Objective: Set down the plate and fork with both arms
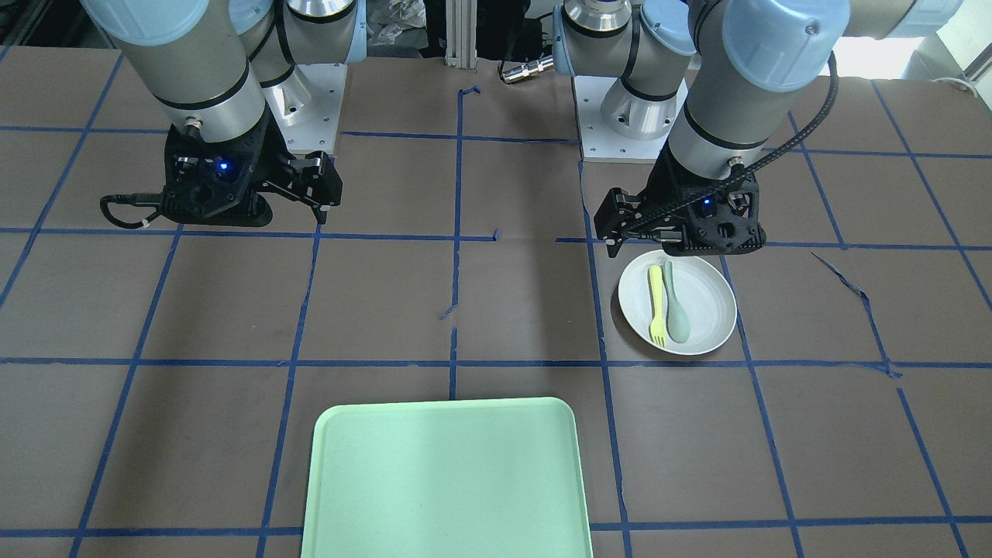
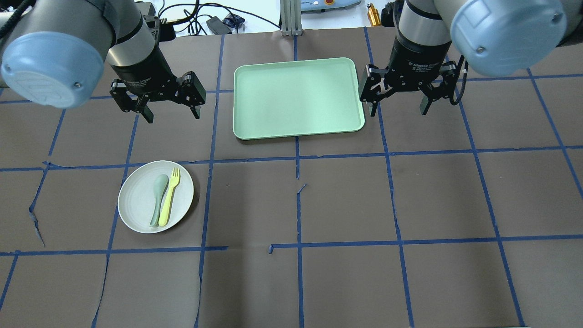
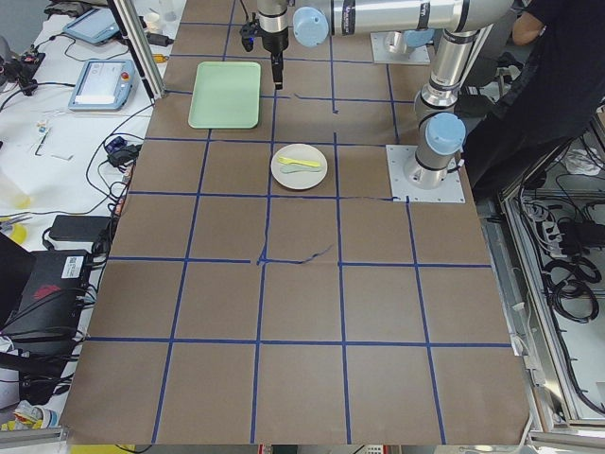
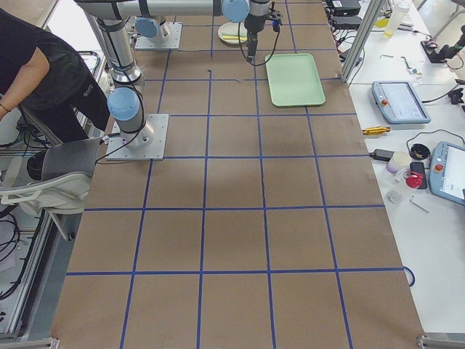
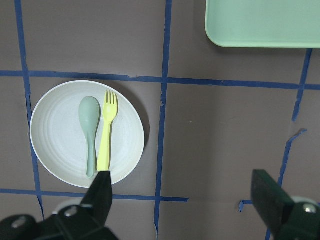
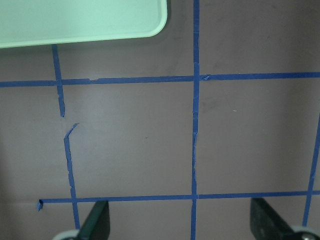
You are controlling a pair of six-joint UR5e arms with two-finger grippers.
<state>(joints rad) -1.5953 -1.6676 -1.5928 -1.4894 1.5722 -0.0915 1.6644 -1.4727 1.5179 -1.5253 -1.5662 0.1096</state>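
Observation:
The white plate (image 2: 134,200) lies on the table's left half, on the right in the front view (image 1: 709,306) and on the left in the left wrist view (image 5: 55,135). On it lie the pale-yellow fork (image 2: 170,197) (image 1: 657,306) (image 5: 106,131) and, beside it, a grey-green spoon (image 2: 159,198). My left gripper (image 2: 172,114) (image 1: 624,225) (image 5: 185,200) is open and empty. It hangs above the table beyond the plate, left of the tray. My right gripper (image 2: 398,107) (image 1: 322,190) (image 6: 182,222) is open and empty, just right of the tray.
The mint-green tray (image 2: 296,98) (image 1: 446,480) lies between the two grippers at the far middle of the table. Blue tape lines grid the brown cover, torn in places. A person (image 3: 539,85) stands by the robot base.

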